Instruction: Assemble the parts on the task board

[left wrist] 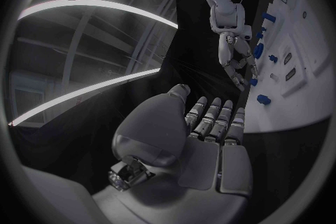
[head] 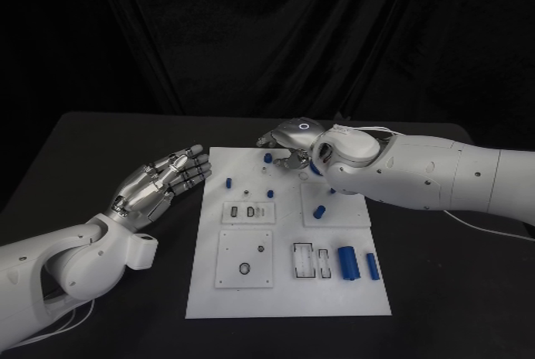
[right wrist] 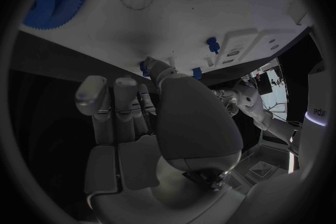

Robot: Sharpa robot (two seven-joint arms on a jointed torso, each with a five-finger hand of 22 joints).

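Blue parts point(head: 349, 262) lie scattered over the white task board point(head: 335, 297) mid-table, and my right hand point(head: 292, 142) is down at its far edge, so I risk toppling pegs there if I move blind. I can't tell whether it grips anything; my left hand point(head: 161, 185) hovers open, empty, beside the board.

Head view: looks down from above the worktop's point(head: 100, 142) near edge, taking in the whole task board point(head: 284, 297) and both arms.
Left wrist view: sits close behind the left hand point(left wrist: 203, 140), facing across the worktop's left side toward the task board point(left wrist: 301, 95) and the right hand point(left wrist: 234, 56) at its far edge.
Right wrist view: sits close behind the right hand point(right wrist: 168, 123), very near the task board point(right wrist: 210, 5).
Shared: all three views show the task board's far edge and its small blue parts point(head: 319, 212).
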